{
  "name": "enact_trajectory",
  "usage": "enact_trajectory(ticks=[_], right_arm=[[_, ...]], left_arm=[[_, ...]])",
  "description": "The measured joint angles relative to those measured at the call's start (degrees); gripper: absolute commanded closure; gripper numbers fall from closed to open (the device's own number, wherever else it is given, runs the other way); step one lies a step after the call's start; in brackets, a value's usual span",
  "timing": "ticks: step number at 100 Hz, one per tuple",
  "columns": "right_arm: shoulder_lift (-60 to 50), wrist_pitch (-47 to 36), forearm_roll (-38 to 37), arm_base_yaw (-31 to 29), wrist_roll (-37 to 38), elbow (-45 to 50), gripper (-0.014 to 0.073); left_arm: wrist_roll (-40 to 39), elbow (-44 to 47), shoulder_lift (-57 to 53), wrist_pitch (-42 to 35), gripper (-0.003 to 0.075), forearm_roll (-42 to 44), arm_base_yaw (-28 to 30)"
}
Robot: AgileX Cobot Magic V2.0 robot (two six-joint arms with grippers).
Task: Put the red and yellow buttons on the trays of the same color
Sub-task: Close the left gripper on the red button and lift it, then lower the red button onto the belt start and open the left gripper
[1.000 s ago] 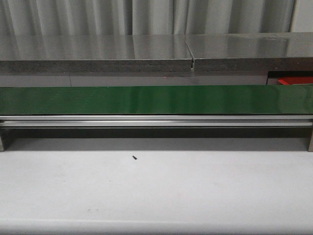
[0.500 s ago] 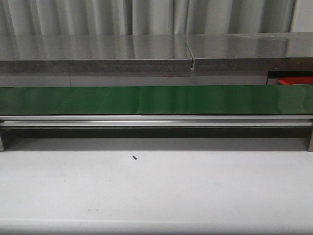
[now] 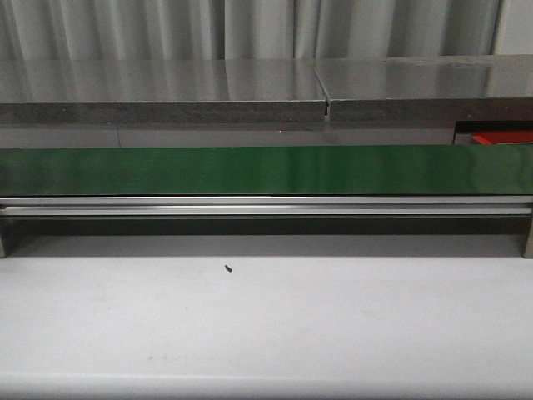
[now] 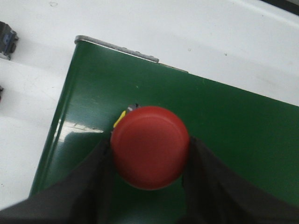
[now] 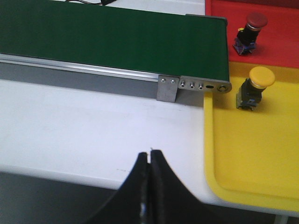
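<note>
Seeing only the green belt [image 3: 266, 171] mid-frame in front | left wrist: our left gripper [image 4: 149, 161] clamps a red button [image 4: 150, 146] at centre | right wrist: our right gripper [image 5: 149, 163] pinched together, bottom centre; yellow button [image 5: 254, 86] on yellow tray [image 5: 247, 154], second red button [image 5: 250, 30] on red tray [image 5: 280, 37], upper right.

You will find no readable text, label, brand, number or sign in any of the three views. The green conveyor belt [image 3: 266, 170] carries no printing in the front view, and its metal end bracket [image 5: 194, 87] in the right wrist view shows only screws and holes, no stamped figures. The red button [image 4: 150, 146] cap in the left wrist view is plain, as is the yellow button [image 5: 259, 79] cap. A small yellow patch beside the red cap is too blurred for you to tell whether it bears any marking.
</note>
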Motion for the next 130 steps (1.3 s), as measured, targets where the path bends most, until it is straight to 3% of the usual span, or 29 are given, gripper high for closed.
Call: enact_trajectory(ticks=[42, 51, 61, 80, 88, 106, 130], right_arm=[[0.00, 0.00, 0.00, 0.00, 0.00, 0.00, 0.0660], [0.00, 0.00, 0.00, 0.00, 0.00, 0.00, 0.0660], [0.00, 0.00, 0.00, 0.00, 0.00, 0.00, 0.0660], [0.00, 0.00, 0.00, 0.00, 0.00, 0.00, 0.0660], [0.00, 0.00, 0.00, 0.00, 0.00, 0.00, 0.0660], [0.00, 0.00, 0.00, 0.00, 0.00, 0.00, 0.0660], [0.00, 0.00, 0.00, 0.00, 0.00, 0.00, 0.0660]], left_arm=[[0.00, 0.00, 3.60, 1.14, 0.0738, 0.13, 0.00], [0.00, -0.11, 3.72, 0.99, 0.0704, -0.43, -0.09], [0.00, -0.11, 3.72, 1.24, 0.0577, -1.11, -0.23], [0.00, -0.11, 3.82, 1.87, 0.0125, -0.49, -0.27], [0.00, -0.11, 3.81, 2.12, 0.0008, -0.13, -0.27], [0.00, -1.26, 2.61, 3.00, 0.0059, 0.01, -0.27], [0.50, -6.86, 0.16, 5.49, 0.0059, 0.01, -0.49]])
